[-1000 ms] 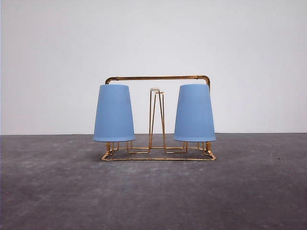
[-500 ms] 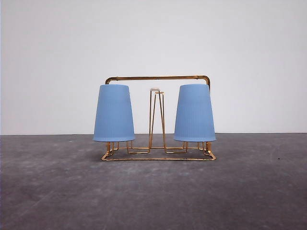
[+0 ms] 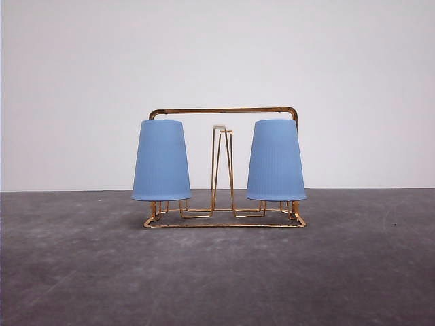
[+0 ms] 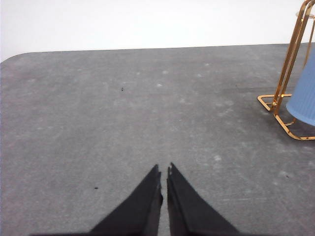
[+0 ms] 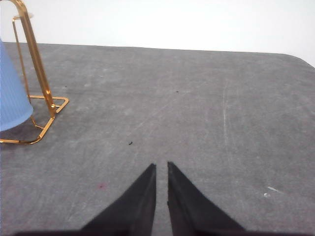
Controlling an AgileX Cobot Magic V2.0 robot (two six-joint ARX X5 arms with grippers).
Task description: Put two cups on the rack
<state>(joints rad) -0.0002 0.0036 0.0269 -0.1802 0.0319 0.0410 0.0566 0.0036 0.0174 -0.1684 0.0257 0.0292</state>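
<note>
cups (image 3: 161, 160) (image 3: 275, 160) are both sitting upturned on the rack (image 3: 223, 111), so nothing is looking left; left jaws (image 4: 163, 172) and right jaws (image 5: 161, 168) are resting nearly closed, empty, over the worktop (image 3: 217, 272).

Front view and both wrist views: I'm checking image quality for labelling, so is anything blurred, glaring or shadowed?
Front view: even, soft light, cups and rack sharp, only faint shadow beneath. Left wrist view: left gripper soft-edged. Right wrist view: right gripper likewise; no glare.
</note>
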